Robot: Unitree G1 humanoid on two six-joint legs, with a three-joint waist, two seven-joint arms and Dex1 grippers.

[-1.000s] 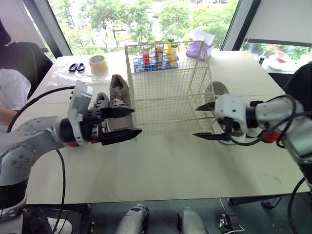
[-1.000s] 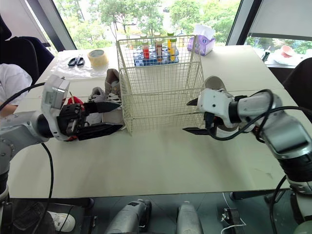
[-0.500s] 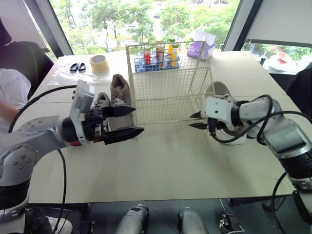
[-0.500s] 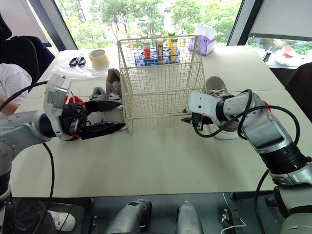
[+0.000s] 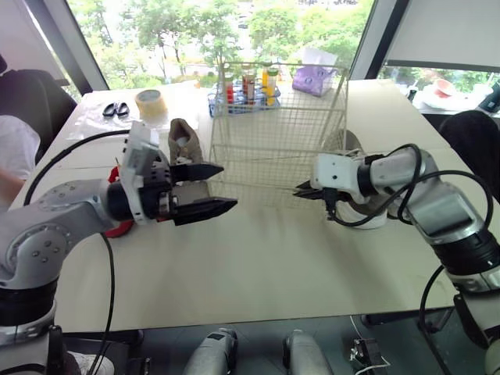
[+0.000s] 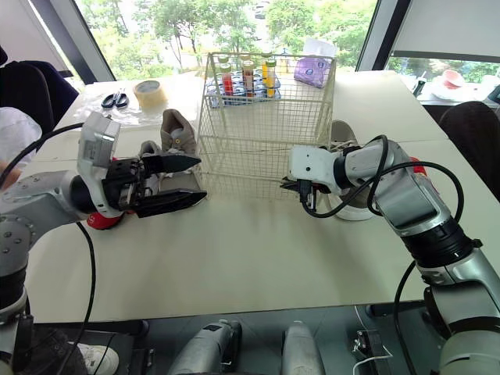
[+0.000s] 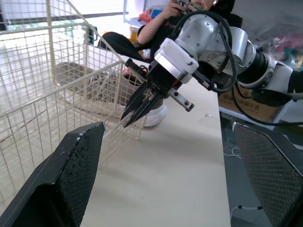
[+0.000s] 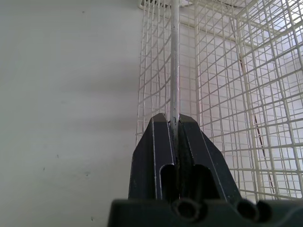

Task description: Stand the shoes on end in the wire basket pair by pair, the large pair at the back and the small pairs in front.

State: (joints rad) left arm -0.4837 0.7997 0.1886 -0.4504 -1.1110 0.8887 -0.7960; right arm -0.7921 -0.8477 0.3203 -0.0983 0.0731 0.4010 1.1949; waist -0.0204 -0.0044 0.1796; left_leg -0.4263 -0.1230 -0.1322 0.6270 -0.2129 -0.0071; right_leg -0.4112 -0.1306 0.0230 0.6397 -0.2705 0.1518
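The right tool [image 6: 301, 187] is clenched on a near corner wire of the wire basket [image 6: 266, 117]; the left tool [image 6: 199, 178] gapes empty.
A tan shoe [image 6: 176, 131] and a white shoe [image 6: 353, 209] sit on the tabletop [image 6: 258, 258] outside it. A low, firm pinch should stop tipping.

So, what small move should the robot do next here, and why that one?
Probably open the right gripper and let go of the basket. The right gripper is shut on a near corner wire of the wire basket, so it must open before it can take a shoe, and the basket holds no shoes yet.
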